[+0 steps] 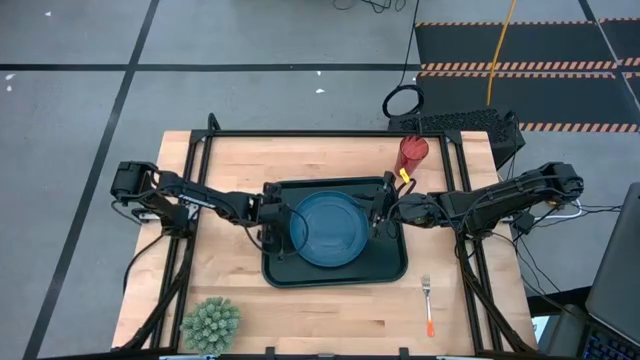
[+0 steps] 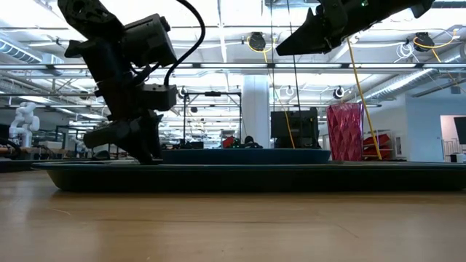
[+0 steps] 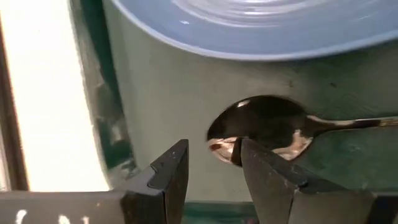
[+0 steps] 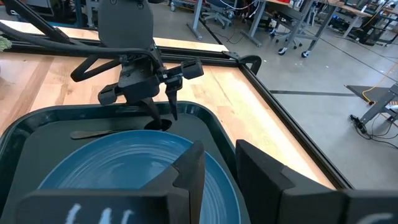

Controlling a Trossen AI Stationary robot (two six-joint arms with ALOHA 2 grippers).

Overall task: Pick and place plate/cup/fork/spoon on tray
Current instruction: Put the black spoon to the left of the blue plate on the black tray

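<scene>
At nine o'clock on the large dark green-black rectangular plastic tray point(image 1: 335, 272), the left gripper point(image 3: 214, 165) stands with jaws parted, empty, just over the slim dark metal spoon point(image 3: 267, 127) lying beside the round matte blue plate point(image 1: 330, 228). The spoon looks released, though contact is hard to judge; lifting straight up should avoid dragging it. At three o'clock, the right gripper point(image 4: 214, 165) hovers part-open, empty.

left end effector point(image 3: 214, 168) spread, low | right end effector point(image 4: 217, 165) parted, raised
</scene>
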